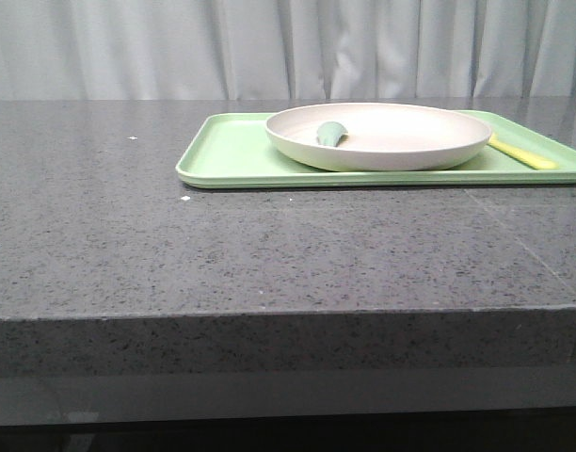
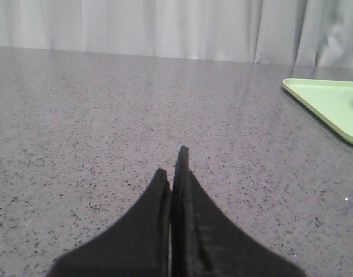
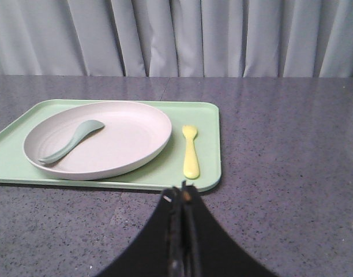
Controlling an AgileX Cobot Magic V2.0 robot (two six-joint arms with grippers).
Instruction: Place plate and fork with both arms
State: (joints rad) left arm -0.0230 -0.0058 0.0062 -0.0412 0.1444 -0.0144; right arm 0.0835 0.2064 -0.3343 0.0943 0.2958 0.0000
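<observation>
Plate: the plate [image 1: 379, 137] is sitting on the green tray [image 1: 227, 155], which is lying toward the far right part of the tabletop [image 1: 222, 245]; a teal spoon [image 1: 330, 133] is resting inside the plate.
Fork: the fork [image 3: 190, 151] is lying flat on the tray just beside the plate, near the tray's right edge, its long axis running near to far with the tines pointing toward the far edge.
Right gripper: the right gripper [image 3: 183, 193] is hovering just off the tray's near edge, fingers pressed together and holding nothing, the fork lying just beyond its tips.
Left gripper: the left gripper [image 2: 172, 164] is hanging over bare tabletop with fingers together, well apart from the tray's corner.
</observation>
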